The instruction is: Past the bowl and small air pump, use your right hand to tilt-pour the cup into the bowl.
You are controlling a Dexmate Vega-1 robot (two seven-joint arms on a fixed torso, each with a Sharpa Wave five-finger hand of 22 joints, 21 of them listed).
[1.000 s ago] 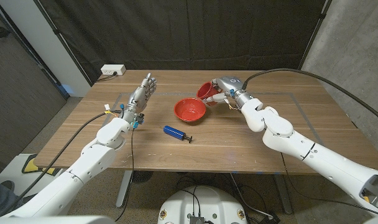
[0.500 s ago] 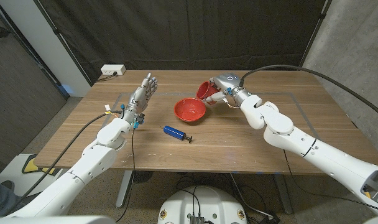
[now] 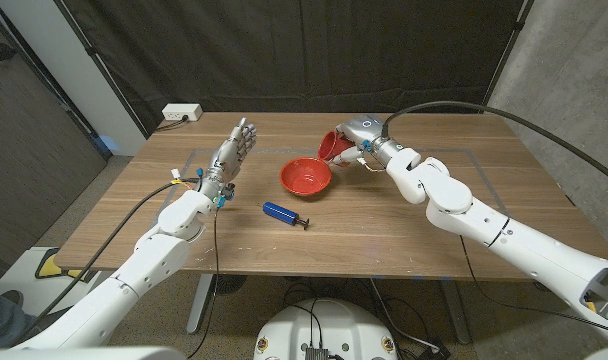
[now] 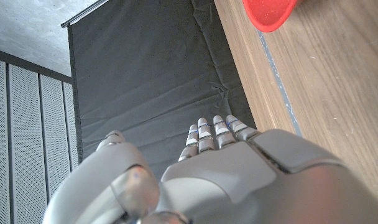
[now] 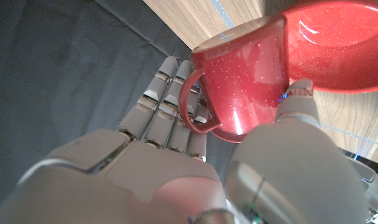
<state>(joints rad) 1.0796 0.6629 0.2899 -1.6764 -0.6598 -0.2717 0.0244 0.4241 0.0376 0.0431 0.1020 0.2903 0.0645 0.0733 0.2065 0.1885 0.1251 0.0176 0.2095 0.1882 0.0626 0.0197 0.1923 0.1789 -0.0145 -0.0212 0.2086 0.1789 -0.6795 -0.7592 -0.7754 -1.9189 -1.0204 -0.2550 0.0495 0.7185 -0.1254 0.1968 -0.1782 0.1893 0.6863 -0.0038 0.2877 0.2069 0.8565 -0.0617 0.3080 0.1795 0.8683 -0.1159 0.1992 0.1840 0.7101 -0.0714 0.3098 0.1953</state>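
The wooden surface [image 3: 384, 225] spans the head view, with a black curtain [image 3: 284, 50] hanging behind its far edge and a white power strip [image 3: 181, 113] sitting at its far corner, toward 11 o'clock.

The right arm [image 3: 484, 225] reaches in from 4 o'clock toward the middle of the far half. The left arm [image 3: 154, 250] comes in from 7 o'clock and ends above the far-left part of the surface.

The right hand [image 3: 362, 135] grips the red cup [image 3: 331, 147] between fingers and thumb. In the right wrist view the fingers [image 5: 170, 99] lie behind the cup's handle and the thumb presses the cup's side. The cup is tipped over, its mouth turned toward the bowl [image 3: 305, 176]; its rim lies just beside the bowl's edge at the bowl's 1 o'clock. Whether anything is leaving the cup cannot be told.

The left hand [image 3: 230, 155] stands upright above the surface at about 9 o'clock from the bowl, well apart from it, holding nothing, fingers extended and close side by side.

The red bowl sits upright near the surface's centre, and its inside looks bare in the head view.

The small air pump [image 3: 283, 212], a blue cylinder with a dark nozzle end, lies on its side near the bowl at its 6 o'clock, apart from it and from both hands.
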